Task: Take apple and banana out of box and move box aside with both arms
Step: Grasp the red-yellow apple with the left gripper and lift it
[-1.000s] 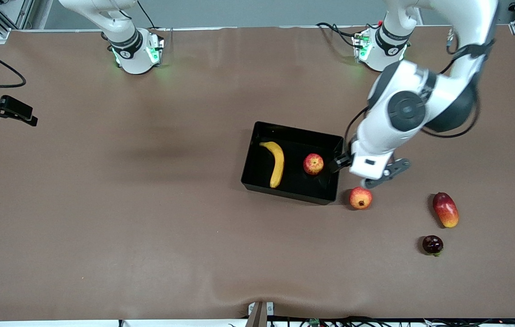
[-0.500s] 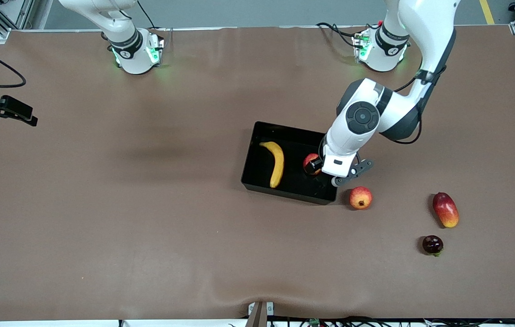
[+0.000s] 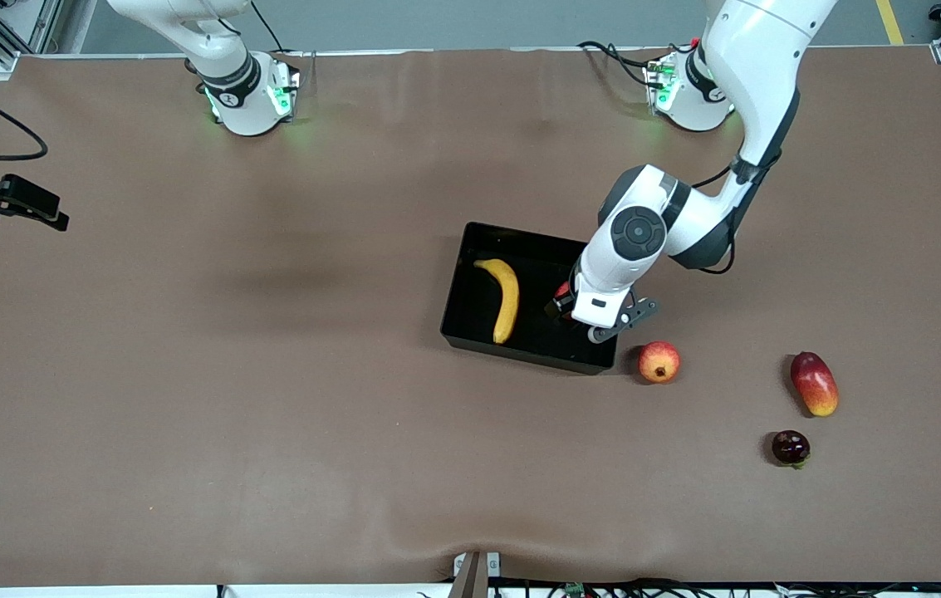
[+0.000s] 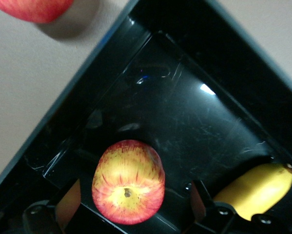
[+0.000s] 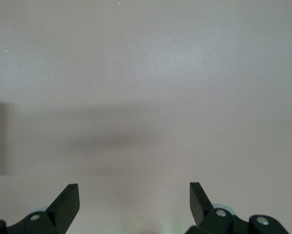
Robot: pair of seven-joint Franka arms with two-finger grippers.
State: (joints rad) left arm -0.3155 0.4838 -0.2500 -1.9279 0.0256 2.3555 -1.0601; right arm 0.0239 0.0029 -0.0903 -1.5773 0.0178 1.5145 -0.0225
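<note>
The black box (image 3: 520, 355) lies mid-table with the yellow banana (image 3: 506, 299) and the red-yellow apple (image 3: 563, 291) in it. My left gripper (image 3: 574, 311) is coming down over the apple, which it mostly hides in the front view. In the left wrist view the apple (image 4: 128, 187) sits stem up on the box floor (image 4: 184, 112) between the open fingers (image 4: 68, 204), with gaps on both sides. The banana's end (image 4: 258, 190) shows beside it. My right gripper (image 5: 133, 195) is open and empty over bare table, and waits at the left edge of the front view.
A round orange-red fruit with a crown tip (image 3: 659, 362) lies just outside the box's near corner, toward the left arm's end. It also shows in the left wrist view (image 4: 33, 7). A mango (image 3: 814, 383) and a small dark fruit (image 3: 790, 448) lie farther that way.
My left gripper has moved from beside the box over its wall and down to just above the apple. The fruits and the box have not moved.
</note>
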